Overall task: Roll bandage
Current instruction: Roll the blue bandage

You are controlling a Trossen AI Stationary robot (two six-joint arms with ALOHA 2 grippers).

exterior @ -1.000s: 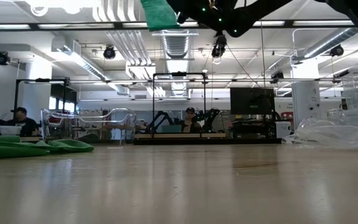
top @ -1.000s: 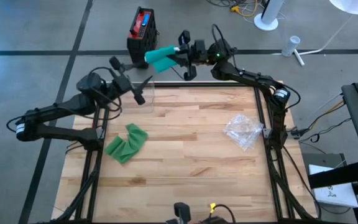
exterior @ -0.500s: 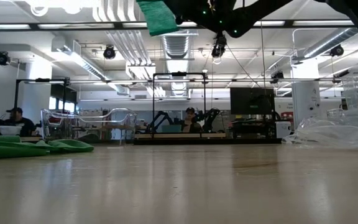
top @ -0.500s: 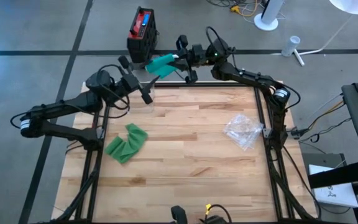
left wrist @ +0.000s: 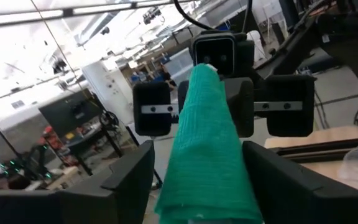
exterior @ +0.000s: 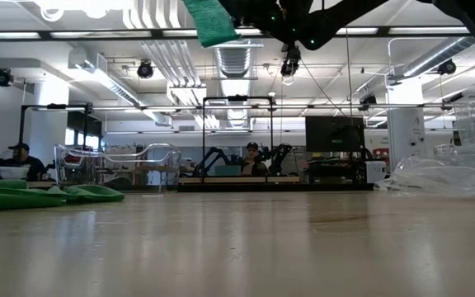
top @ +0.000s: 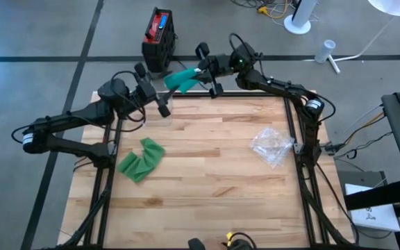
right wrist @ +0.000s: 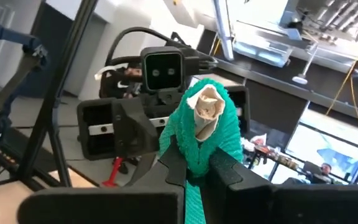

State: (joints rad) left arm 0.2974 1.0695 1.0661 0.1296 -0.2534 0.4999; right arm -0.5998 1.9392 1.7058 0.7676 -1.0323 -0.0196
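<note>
Above the table's far edge, right tool (top: 201, 69) pinches green bandage (top: 180, 80); left tool (top: 160, 92) wide around it.

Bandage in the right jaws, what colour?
Green bandage, pale core at its end; right wrist view shows it best.

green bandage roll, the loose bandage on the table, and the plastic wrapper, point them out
green bandage roll (top: 180, 80), high view, middle of the roll
loose green bandage (top: 141, 160), high view, centre of the crumpled strip
plastic wrapper (top: 271, 145), high view, middle of the clear film
</note>
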